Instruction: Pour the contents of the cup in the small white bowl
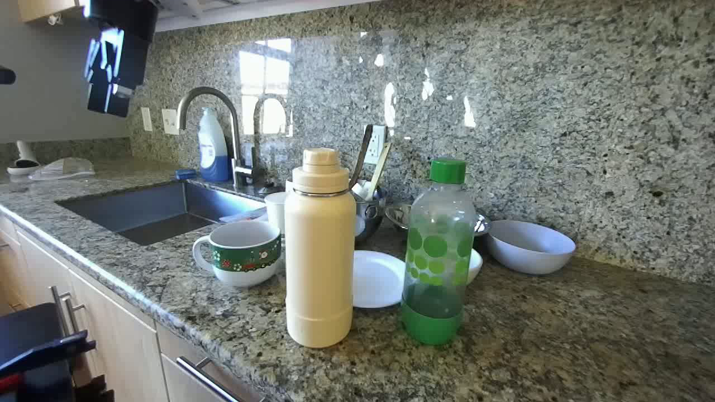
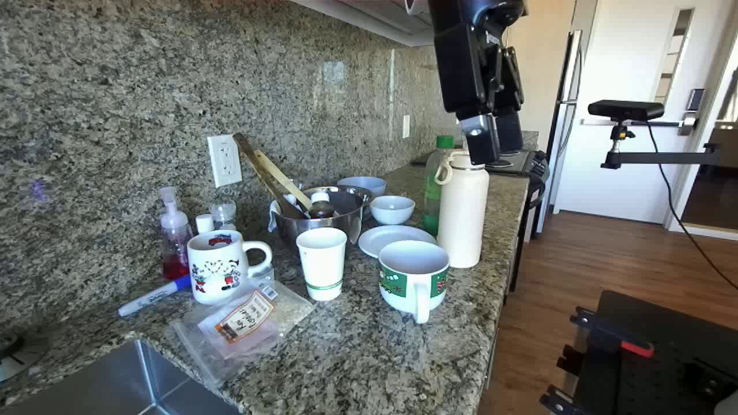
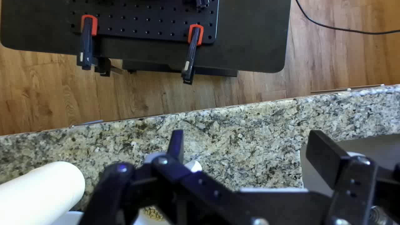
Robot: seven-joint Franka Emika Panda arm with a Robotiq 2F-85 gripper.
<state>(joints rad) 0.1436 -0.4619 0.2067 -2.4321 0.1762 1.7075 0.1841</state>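
The cup [image 2: 321, 265] is white with a green band low on its side. It stands upright left of the green-banded mug [image 2: 412, 282]. In an exterior view the cream flask partly hides the cup [image 1: 275, 210]. The wrist view shows tan grains in a white vessel [image 3: 152, 213], apparently the cup, mostly behind the gripper. The small white bowl [image 2: 392, 211] stands behind the flat dish; the green bottle mostly hides the bowl [image 1: 475, 267] in an exterior view. My gripper [image 3: 247, 137] is open and empty, high above the counter; it shows in both exterior views [image 1: 109, 103] [image 2: 497, 141].
The cream flask [image 1: 319, 257] and green bottle [image 1: 437, 257] stand tall near the front edge. A flat white dish [image 2: 398, 237], steel bowl with utensils [image 2: 346, 229], larger white bowl [image 1: 530, 248], second mug [image 2: 219, 268] and plastic bag [image 2: 248, 323] are around. The sink [image 1: 162, 212] adjoins.
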